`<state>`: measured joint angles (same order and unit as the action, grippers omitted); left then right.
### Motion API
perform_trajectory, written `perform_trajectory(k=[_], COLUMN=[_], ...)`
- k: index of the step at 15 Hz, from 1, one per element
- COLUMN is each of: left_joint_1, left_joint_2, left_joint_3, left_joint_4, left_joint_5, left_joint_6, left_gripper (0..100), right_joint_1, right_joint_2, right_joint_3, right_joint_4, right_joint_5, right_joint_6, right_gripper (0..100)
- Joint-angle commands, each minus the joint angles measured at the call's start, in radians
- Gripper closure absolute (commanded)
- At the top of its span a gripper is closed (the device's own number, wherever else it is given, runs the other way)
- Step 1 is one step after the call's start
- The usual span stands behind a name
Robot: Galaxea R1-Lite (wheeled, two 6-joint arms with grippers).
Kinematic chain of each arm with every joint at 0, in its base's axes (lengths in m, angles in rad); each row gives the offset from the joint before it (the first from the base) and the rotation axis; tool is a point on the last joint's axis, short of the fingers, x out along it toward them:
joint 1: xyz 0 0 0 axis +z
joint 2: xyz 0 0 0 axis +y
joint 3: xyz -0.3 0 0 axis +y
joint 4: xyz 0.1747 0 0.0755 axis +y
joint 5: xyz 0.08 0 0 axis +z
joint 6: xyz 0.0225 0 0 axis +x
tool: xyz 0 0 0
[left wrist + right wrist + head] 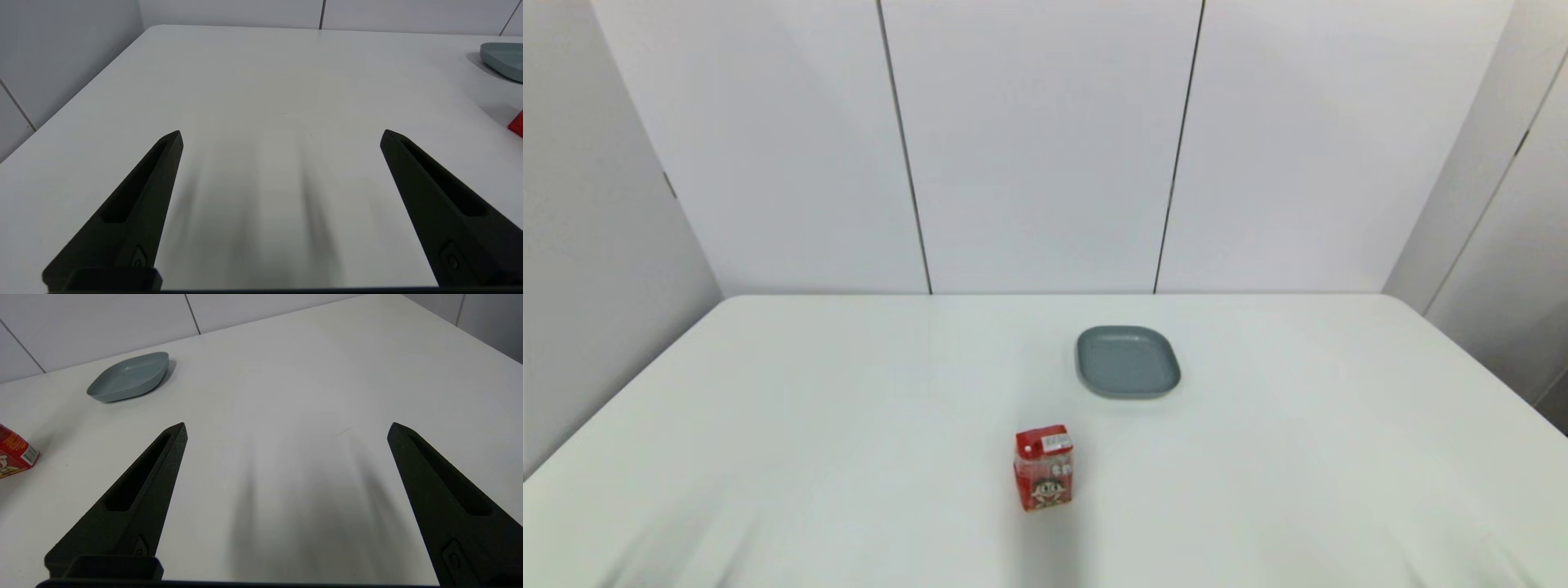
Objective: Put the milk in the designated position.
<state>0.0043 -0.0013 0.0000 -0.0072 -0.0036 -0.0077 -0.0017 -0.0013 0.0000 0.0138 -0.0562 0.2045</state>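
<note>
Neither gripper reaches your head view, where the milk [1044, 467] stands upright on the table [768, 425] near the front edge: a small red carton with a cartoon child's face on its front and a white label on top. Well apart from it, farther back and slightly to the right, you have a grey plate [1128, 360]. From the left wrist, you see the left gripper [281, 136] with fingers spread wide over bare table; a sliver of carton and the plate's rim sit off to one side. From the right wrist, your right gripper [287, 428] is likewise spread wide, gripping nothing, with plate and carton off to one side.
</note>
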Motion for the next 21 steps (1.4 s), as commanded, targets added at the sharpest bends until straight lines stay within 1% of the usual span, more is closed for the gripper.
perform_trajectory(k=[1,14,17,18,19,20,21], left_joint_1=[0.0,0.0,0.003,0.008,0.016,0.017,0.017], left_joint_2=[0.0,0.0,0.076,0.139,0.236,0.336,0.495], left_joint_3=[0.0,0.0,-0.049,-0.078,-0.098,-0.106,-0.109], left_joint_4=[0.0,0.0,-0.007,-0.023,-0.069,-0.151,-0.27], left_joint_5=[0.001,0.001,-0.001,-0.006,-0.036,-0.108,-0.24], left_joint_6=[-0.002,-0.002,0.025,0.072,0.137,0.184,0.222], left_gripper=[0,0,0,0,0,0,0], right_joint_1=[0.0,0.0,0.0,0.0,0.0,0.0,0.0], right_joint_2=[0.001,0.001,0.001,0.001,0.001,0.001,0.001], right_joint_3=[0.0,0.0,0.0,0.0,0.0,0.0,0.0], right_joint_4=[0.0,0.0,0.0,0.0,0.0,0.0,0.0], right_joint_5=[-0.001,-0.001,-0.001,-0.001,-0.001,-0.001,-0.001], right_joint_6=[0.001,0.001,0.001,0.001,0.001,0.001,0.001], right_gripper=[0,0,0,0,0,0,0])
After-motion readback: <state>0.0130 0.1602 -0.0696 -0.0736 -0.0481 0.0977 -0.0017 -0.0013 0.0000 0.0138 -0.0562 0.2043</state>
